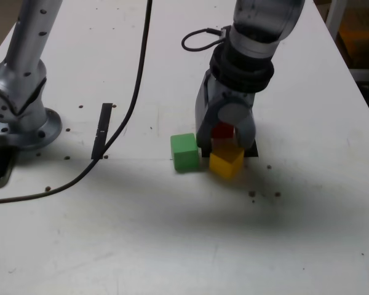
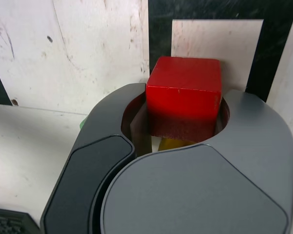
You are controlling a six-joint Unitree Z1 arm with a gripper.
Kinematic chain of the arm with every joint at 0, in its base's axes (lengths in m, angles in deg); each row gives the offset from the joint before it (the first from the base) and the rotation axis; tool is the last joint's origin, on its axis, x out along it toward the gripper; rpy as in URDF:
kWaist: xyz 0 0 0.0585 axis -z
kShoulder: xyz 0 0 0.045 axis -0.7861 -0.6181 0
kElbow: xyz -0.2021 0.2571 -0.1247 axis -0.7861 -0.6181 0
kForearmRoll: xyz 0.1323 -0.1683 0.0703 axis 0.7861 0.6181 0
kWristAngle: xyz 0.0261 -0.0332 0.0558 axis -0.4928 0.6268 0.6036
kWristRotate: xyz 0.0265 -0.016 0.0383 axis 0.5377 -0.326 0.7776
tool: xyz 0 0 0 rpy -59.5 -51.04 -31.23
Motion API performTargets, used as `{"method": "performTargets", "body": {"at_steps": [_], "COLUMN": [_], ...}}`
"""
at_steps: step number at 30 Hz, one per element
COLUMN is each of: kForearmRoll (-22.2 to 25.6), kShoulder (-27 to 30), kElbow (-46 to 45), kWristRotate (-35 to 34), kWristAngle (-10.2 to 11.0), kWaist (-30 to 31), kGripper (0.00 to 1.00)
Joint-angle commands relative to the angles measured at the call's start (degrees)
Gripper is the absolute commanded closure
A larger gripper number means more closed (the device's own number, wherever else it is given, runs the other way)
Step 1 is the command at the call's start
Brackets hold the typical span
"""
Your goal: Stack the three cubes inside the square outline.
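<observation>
**Red cube in the jaws behind the yellow cube; placement step in hand**

The gripper (image 1: 224,134) is clenched on the red cube (image 2: 183,97), with a jaw pressed to each of 2 opposite sides. In the wrist view the red cube sits squarely between the jaws, and a sliver of the yellow cube (image 2: 173,143) shows past its lower edge.

Landmark: the yellow cube (image 1: 226,161). In the exterior view it lies at the near edge of the square outline (image 1: 252,149), of which dark parts show behind it on the exterior view's left and right. Whether the yellow cube sits fully inside the outline cannot be told from either view. The red cube (image 1: 222,130) is behind the yellow cube; whether the 2 touch is hidden by the jaws. The green cube (image 1: 185,152) rests on the table (image 1: 172,233) just beside the yellow cube, on the exterior view's left, apart from the gripper.

Judgement: red is held low beside yellow, not being seated on it. The next move calls for a settled, level contact, then a release without nudging the yellow cube, and a straight lift clear. The green cube is yet to be stacked.
</observation>
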Motion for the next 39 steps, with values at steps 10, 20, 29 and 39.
{"method": "performTargets", "body": {"at_steps": [10, 20, 29, 39], "kForearmRoll": [-0.78, -3.04, -2.44, -1.56], "kShoulder": [-0.26, -0.77, -0.74, -0.68], "kElbow": [-1.04, -1.24, -2.31, -2.44], "kWristRotate": [0.29, 1.59, 2.21, 3.08], "kWristAngle": [-1.20, -0.58, -0.51, -0.53], "kWaist": [0.44, 0.41, -0.23, -0.66], "kGripper": [0.72, 0.66, 0.48, 0.40]}}
